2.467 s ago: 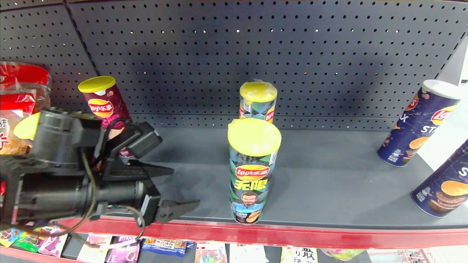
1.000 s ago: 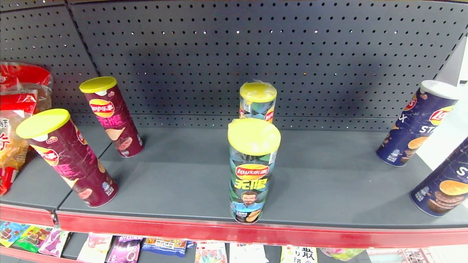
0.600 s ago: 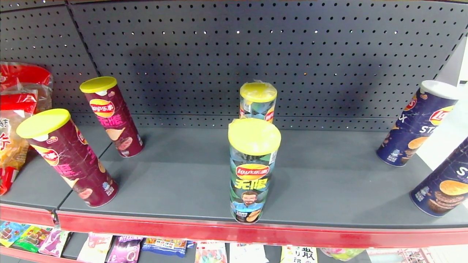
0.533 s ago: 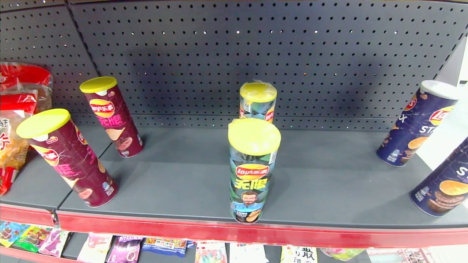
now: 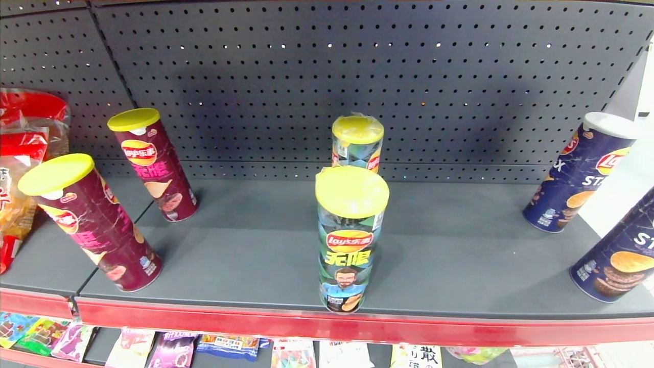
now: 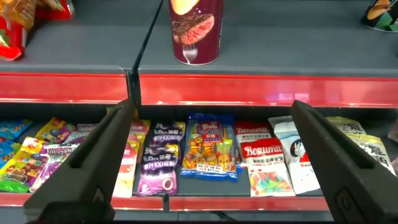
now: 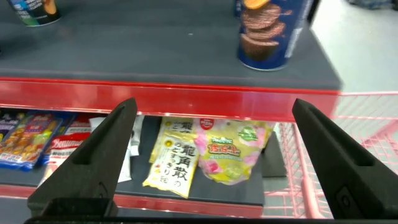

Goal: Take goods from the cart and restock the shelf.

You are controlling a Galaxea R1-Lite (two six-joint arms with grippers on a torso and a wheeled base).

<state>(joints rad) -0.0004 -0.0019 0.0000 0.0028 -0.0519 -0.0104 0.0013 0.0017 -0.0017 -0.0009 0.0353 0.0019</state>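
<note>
Shelf (image 5: 449,255), grey with a red front lip, carries three pairs of cans in the head view, each pair with one can near the lip and one farther back toward the pegboard (image 5: 327,76). The maroon cans (image 5: 89,222) stand at the left, the green cans (image 5: 350,240) in the middle, one straight behind the other, and the blue cans (image 5: 580,171) at the right. Red bags (image 5: 25,148) sit at the far left, just beside the front maroon can. Packets (image 5: 230,347) lie on the lower shelf under the lip. In the left wrist view the left gripper (image 6: 211,162) hangs in front of the lower shelf, below the red lip, with its two dark fingers (image 6: 93,162) spread wide; the base of a maroon can shows on the shelf above it and rows of packets lie beyond it. In the right wrist view the right gripper (image 7: 211,162) is likewise below the lip, fingers (image 7: 93,162) wide apart, with a blue can standing on the shelf above it, a yellow and a green packet beyond, and the red wire cart (image 7: 373,118) off to one side.
</note>
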